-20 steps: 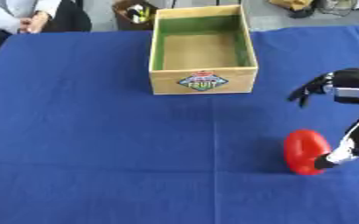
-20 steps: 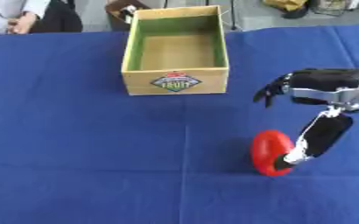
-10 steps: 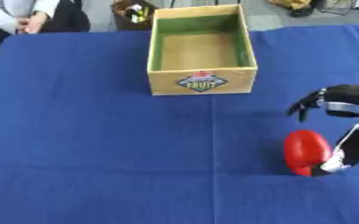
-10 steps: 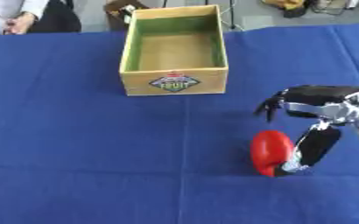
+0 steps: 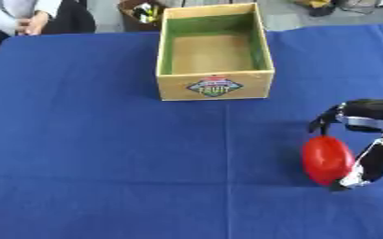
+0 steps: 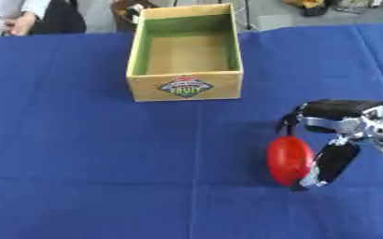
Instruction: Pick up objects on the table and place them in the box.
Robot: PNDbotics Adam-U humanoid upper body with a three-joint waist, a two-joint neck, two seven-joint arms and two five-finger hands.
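Here the right robot hand curls round a red object on the tabletop, right of and nearer than the box.

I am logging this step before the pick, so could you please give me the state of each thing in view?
box: upright on the blue table, open at the top, nothing visible inside.
red object: lying on the table, outside the box, to its near right.
right hand: around the red object, a finger above it and the thumb along its right side; object not lifted.
left hand: not in view.
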